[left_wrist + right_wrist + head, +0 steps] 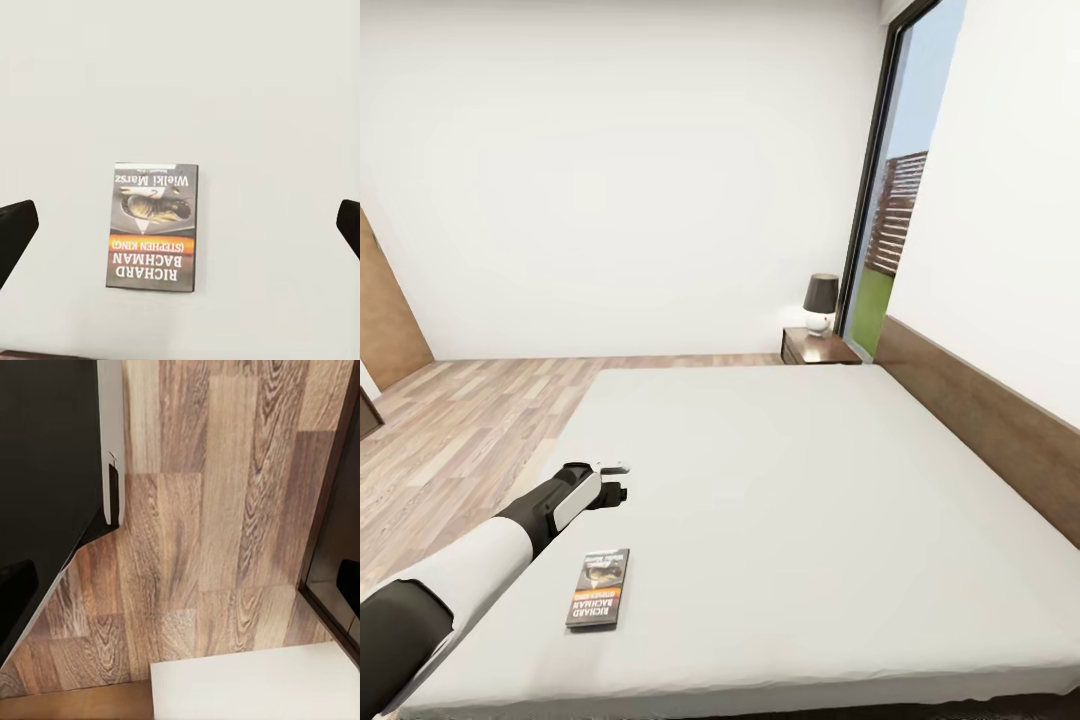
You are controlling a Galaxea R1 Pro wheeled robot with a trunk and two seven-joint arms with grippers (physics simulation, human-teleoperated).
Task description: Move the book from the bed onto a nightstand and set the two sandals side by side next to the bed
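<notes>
1. Head view. The bed [810, 500] fills most of the room's floor, with a pale mattress and a brown headboard [980, 420] along its right side. The book [599, 587] lies flat on the mattress near the bed's near edge, cover up, orange band across it.
2. Head view. The left arm reaches over the bed's near left part. The left gripper [612, 480] hangs above the mattress, just beyond the book and apart from it, not touching. From here I cannot tell how far its fingers are spread.
3. Head view. The nightstand [818, 347] stands at the bed's far corner by the headboard; a lamp [820, 303] with a dark shade sits on its top. A tall window [895, 200] is just beside it. Wood floor [450, 420] runs along the bed's left side.
4. Left wrist view. The book [154, 227] lies on the white mattress [262, 112], between the two dark fingertips [15, 232] at the frame's edges. The tips stand wide apart, nothing between them but the book below; no contact with it.
5. Right wrist view. Wood floor [210, 510] below, a white corner [247, 690] that may be the mattress, and a dark body part [45, 472] of the robot. Dark fingertips [16, 589] sit at opposite edges, spread wide, holding nothing.
</notes>
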